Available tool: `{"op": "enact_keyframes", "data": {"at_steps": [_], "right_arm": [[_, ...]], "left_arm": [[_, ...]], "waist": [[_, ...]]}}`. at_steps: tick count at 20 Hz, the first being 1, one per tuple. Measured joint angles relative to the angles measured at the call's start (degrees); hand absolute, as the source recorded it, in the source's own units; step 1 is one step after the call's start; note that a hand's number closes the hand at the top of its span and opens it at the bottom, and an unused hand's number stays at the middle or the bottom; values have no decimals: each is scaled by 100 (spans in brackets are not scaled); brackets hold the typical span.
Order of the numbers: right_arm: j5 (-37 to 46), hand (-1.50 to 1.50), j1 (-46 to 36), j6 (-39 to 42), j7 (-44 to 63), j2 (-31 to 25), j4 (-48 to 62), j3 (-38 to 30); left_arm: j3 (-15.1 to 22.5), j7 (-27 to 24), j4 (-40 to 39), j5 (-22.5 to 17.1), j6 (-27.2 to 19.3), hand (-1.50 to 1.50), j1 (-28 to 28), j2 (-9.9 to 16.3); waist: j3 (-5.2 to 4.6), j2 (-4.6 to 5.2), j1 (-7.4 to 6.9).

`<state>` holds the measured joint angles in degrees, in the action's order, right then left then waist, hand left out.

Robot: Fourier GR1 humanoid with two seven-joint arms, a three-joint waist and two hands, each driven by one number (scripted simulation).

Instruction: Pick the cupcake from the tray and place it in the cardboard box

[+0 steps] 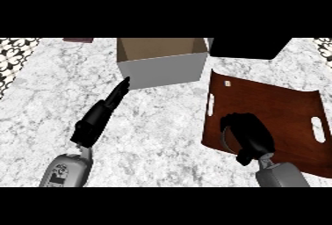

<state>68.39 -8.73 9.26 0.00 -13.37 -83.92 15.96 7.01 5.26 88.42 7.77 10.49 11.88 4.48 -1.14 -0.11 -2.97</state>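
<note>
Marble counter (156, 132): right hand (250, 134) hung curled over dark wooden tray (285, 110), perhaps hiding the cupcake; open cardboard box (162, 61) lay up-left; left hand (103, 114) straight-fingered.

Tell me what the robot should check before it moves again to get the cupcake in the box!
1. Cupcake in view: cannot tell. The right robot hand is curled over the tray and may hide it; only a tiny pale thing shows near the tray's far corner.
2. Right robot hand holding something: cannot tell; its fingers are curled, but nothing shows inside them.
3. Cardboard box open on top: ok.
4. Box upright on the counter: ok.
5. Left robot hand out of the way: not ok for sure; its straight fingers point at the box's near left corner.
6. Way from tray to box: ok, the box stands just left of the tray.
</note>
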Motion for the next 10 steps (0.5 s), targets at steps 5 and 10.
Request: {"op": "enact_keyframes", "data": {"at_steps": [5,10], "right_arm": [[285,150,-952,-158,1303,935,50,1265],[-64,150,-1775,-333,2739,1216,-185,2412]], "left_arm": [[34,-101,-82,44,-10,0,-5,-27],[7,-59,-17,60,-47,0,-46,-34]], "waist": [[78,24,-63],[103,12,40]]}}
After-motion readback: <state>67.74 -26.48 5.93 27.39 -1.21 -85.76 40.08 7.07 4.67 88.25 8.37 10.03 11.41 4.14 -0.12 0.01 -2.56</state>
